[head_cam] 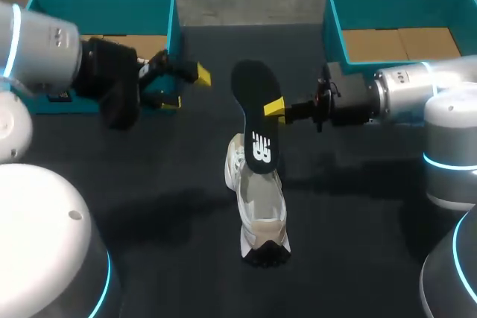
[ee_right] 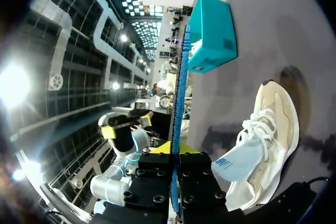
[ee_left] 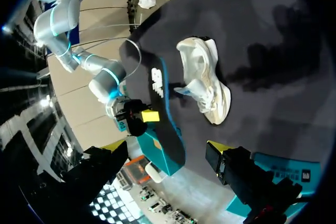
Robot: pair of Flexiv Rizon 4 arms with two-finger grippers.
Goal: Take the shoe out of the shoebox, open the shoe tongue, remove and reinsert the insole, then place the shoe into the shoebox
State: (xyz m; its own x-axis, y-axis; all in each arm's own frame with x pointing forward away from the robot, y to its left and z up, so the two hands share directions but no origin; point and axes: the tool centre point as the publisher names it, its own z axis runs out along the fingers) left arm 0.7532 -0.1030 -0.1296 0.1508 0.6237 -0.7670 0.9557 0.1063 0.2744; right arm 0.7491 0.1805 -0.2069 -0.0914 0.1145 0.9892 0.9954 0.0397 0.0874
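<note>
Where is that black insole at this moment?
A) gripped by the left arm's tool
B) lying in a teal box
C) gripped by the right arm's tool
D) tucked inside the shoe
C: the right tool pinches the insole by its edge, holding it over the white shoe.

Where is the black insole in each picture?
Head view: insole stands upright mid-table over the white shoe, gripped by the right pincer.
Left wrist view: insole beside the shoe, logo side showing.
Right wrist view: insole edge-on, a thin blue line in the pincer.
Shared landmark: the white shoe.
</note>
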